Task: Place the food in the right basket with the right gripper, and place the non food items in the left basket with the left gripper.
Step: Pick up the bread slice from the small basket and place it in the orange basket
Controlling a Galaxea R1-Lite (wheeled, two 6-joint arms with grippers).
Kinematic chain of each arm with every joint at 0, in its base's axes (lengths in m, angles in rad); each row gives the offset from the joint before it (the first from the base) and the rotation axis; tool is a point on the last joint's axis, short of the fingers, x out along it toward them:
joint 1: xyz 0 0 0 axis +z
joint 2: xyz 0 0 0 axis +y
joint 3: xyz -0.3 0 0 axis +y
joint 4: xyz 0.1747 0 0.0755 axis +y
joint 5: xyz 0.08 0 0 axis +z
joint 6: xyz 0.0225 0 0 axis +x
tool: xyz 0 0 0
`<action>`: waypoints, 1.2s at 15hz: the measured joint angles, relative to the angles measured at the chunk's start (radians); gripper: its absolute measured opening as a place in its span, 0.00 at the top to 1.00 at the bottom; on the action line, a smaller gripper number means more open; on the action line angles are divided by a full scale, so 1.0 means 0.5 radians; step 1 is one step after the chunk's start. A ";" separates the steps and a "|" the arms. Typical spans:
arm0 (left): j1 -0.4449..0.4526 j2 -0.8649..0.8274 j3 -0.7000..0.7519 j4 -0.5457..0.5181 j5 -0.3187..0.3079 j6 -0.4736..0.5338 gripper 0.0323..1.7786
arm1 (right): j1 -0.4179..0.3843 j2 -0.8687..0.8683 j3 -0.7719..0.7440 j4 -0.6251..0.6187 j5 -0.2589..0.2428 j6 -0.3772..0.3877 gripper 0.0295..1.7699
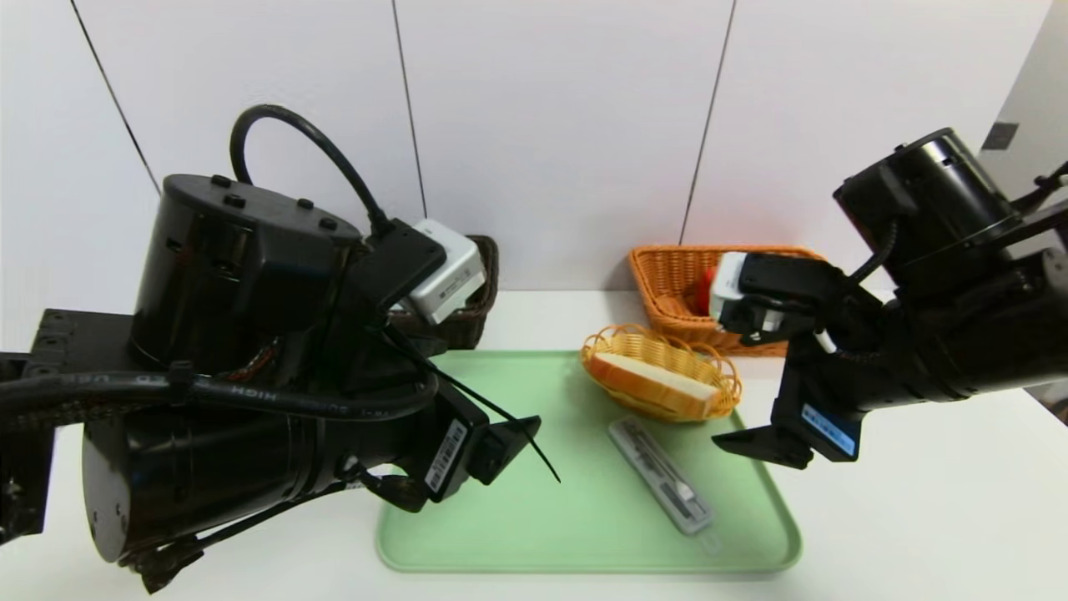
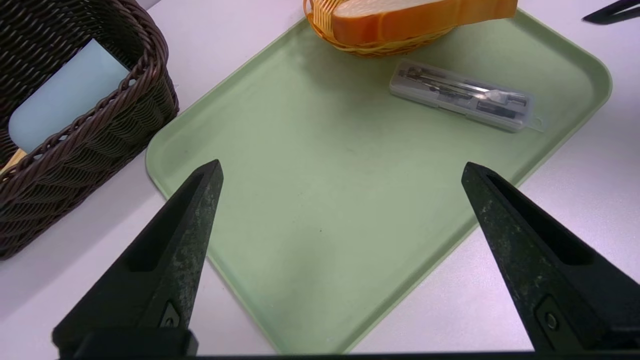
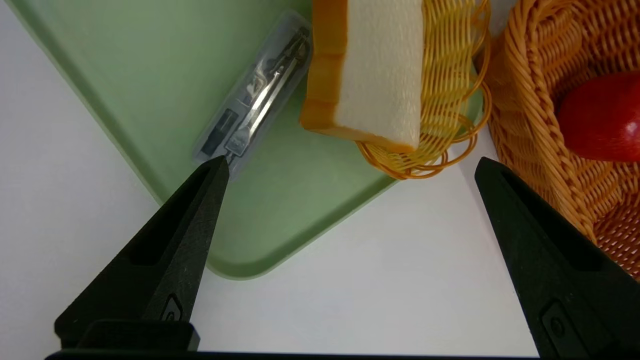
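Sorting scene, with the green tray [image 1: 517, 534] as landmark. The bread slice [image 1: 659, 382] lies tilted in a small wire basket [image 1: 724, 377] on the tray's far right corner; it reads as light, soft and easily crushed, so a gentle pinch across its crust edges seems wiser than pressing the crumb; the shallow basket wall may hinder a low approach. The clear compass case [image 1: 659, 476] lies flat on the tray just nearer than the bread, near the right rim; judged stiff, smooth and slippery, it is best taken across its narrow width near the middle. The right basket [image 1: 667, 288], orange wicker, stands beyond the tray's far right corner and holds a red item [image 3: 602, 117]; the left basket [image 2: 75, 150], dark wicker, stands off the tray's far left corner and holds a pale blue object [image 2: 65, 102]. The right gripper [image 1: 755, 442] hangs just off the tray's right edge, angled down toward the bread, jaws spread wide and empty; the left gripper [image 2: 340, 180] hovers over the tray's near left part, jaws likewise wide apart, holding nothing.
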 joint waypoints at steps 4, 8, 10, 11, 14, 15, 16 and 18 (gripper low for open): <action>0.000 -0.027 0.008 0.011 0.000 -0.001 0.05 | 0.037 0.147 0.013 -0.117 -0.085 0.005 0.04; 0.000 -0.031 0.011 0.010 -0.001 0.000 0.05 | 0.050 0.237 0.017 -0.166 -0.181 0.004 0.04; 0.000 -0.031 0.011 0.009 -0.001 -0.001 0.05 | 0.057 0.272 0.016 -0.196 -0.200 0.003 0.04; 0.000 -0.031 0.011 0.009 -0.001 -0.002 0.05 | 0.059 0.287 0.016 -0.220 -0.203 0.005 0.04; 0.000 -0.026 0.016 0.004 -0.001 -0.005 0.05 | 0.060 0.333 0.016 -0.296 -0.305 0.010 0.04; 0.000 -0.024 0.016 0.002 -0.001 -0.004 0.05 | 0.060 0.344 0.017 -0.313 -0.333 0.011 0.04; 0.000 -0.023 0.016 -0.002 -0.001 -0.003 0.05 | 0.059 0.354 0.017 -0.334 -0.340 0.012 0.04; 0.000 -0.023 0.016 -0.003 -0.002 -0.005 0.05 | 0.057 0.364 0.017 -0.404 -0.344 0.015 0.04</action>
